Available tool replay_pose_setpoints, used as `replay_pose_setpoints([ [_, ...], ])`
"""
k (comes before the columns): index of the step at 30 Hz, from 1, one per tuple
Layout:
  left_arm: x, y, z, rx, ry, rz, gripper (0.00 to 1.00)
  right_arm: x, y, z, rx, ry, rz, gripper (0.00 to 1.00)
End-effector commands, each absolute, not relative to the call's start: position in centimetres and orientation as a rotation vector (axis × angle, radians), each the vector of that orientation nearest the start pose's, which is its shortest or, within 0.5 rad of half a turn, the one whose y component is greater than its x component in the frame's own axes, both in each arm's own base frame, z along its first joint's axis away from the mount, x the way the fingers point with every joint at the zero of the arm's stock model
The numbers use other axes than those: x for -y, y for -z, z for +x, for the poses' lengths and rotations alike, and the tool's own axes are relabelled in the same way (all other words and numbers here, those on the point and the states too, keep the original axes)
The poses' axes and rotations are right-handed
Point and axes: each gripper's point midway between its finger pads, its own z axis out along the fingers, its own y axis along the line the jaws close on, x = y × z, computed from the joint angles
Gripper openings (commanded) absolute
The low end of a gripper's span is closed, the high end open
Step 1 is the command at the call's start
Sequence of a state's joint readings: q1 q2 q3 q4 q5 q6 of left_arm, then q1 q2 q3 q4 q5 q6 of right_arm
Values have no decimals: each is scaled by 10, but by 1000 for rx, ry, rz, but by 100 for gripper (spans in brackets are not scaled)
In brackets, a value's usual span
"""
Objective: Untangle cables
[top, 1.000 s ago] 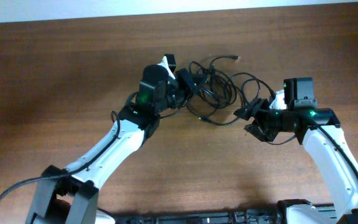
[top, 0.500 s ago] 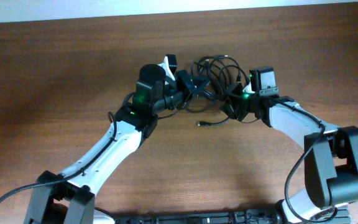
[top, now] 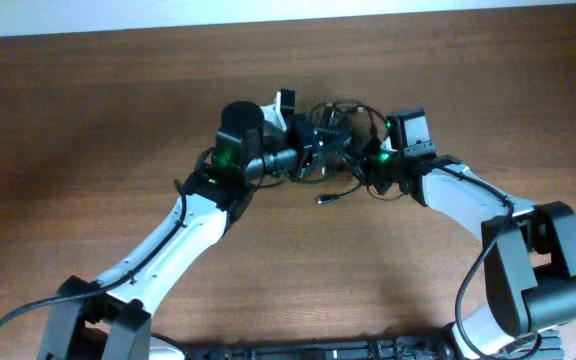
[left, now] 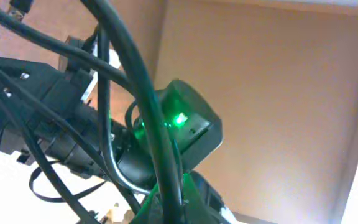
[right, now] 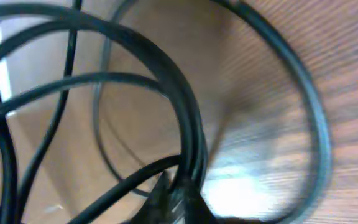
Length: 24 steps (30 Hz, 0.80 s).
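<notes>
The cables [top: 336, 140] are thin black cords bunched into a tight tangle at the table's far middle, hanging between my two grippers. One plug end [top: 324, 198] trails onto the wood below the tangle. My left gripper [top: 304, 155] is at the tangle's left side, and in the left wrist view a thick cable [left: 148, 106] runs down between its green fingertips [left: 188, 202], shut on it. My right gripper [top: 364, 165] is at the tangle's right side. In the right wrist view its dark fingertips [right: 194, 202] pinch a strand of the cables [right: 188, 130], with loops blurred around it.
The brown wooden table [top: 88, 110] spreads out on all sides. The right arm's wrist with a green light [left: 180, 118] fills the left wrist view close by. A pale wall strip [top: 268, 10] borders the table's far edge.
My right arm swung left from the tangle's right edge deeper into it and shut on a strand. The cables drew together into a tighter bunch. My left gripper edged slightly right, still shut.
</notes>
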State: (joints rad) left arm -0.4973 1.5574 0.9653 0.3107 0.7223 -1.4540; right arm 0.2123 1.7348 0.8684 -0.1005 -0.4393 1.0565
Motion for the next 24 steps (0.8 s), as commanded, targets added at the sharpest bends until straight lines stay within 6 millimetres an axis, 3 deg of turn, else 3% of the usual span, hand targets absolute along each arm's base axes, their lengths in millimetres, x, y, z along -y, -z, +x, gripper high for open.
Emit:
replay_pose_setpoints([
  [1, 309, -231, 330, -2320, 1768, -286, 0, -146, -29, 369, -2636, -873, 724, 4],
  [3, 295, -213, 335, -2364, 1659, -264, 0, -136, -31, 376, -2605, -871, 753, 9],
  [6, 287, -206, 337, -2377, 1608, -227, 0, -142, -45, 388, -2542, -963, 702, 39],
  [11, 280, -186, 331, -2451, 1509, -205, 0, -164, -27, 355, -2695, -903, 679, 40],
  [14, 280, -185, 331, -2448, 1501, -191, 0, -151, -9, 332, -2798, -737, 754, 40],
  [19, 278, -182, 332, -2445, 1464, -157, 0, -143, -1, 318, -2853, -664, 795, 40],
  [21, 276, -179, 335, -2441, 1421, -146, 0, -147, -1, 309, -2891, -698, 803, 40],
  [24, 270, -169, 334, -2471, 1351, -141, 0, -168, -19, 320, -2850, -895, 661, 45],
])
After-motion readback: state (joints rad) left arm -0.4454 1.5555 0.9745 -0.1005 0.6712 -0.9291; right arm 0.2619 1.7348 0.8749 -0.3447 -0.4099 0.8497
